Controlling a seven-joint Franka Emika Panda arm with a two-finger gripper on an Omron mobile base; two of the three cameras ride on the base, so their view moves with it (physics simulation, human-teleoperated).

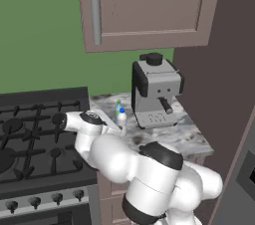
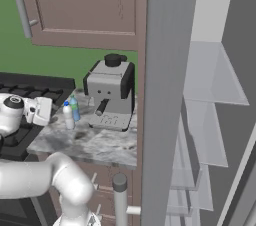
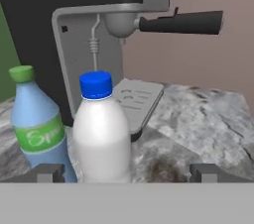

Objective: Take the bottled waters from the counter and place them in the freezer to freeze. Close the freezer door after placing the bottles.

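Hovering with jaws spread wide and gripping nothing: end effector (image 3: 127, 173), seen in the hand view with dark fingertips (image 3: 47, 172) standing either side of the white bottle (image 3: 103, 134), blue-capped and upright on the marbled table (image 3: 198, 124). Standing just left of it and slightly farther back, touching or nearly so: teal bottle (image 3: 34, 124) with a green cap. Rising behind both: coffee machine (image 3: 124, 29), its drip tray just beyond the white bottle.

Showing in the left base view: end effector (image 1: 112, 127) reaching level over the near left part of the table (image 1: 194, 137), right beside the black stove (image 1: 35, 134). Standing just past it: white bottle (image 1: 121, 118), teal bottle (image 1: 118, 105) behind, coffee machine (image 1: 155, 91) to the right, brown wall cabinet (image 1: 149, 5) overhead.

Showing in the right base view: end effector (image 2: 49, 111) just left of the white bottle (image 2: 68, 116), teal bottle (image 2: 74, 108) close behind it. Standing open at right: freezer (image 2: 212, 95), pale shelves visible, freezer door (image 2: 165, 110) swung out toward the camera, edge-on between table (image 2: 95, 142) and shelves.
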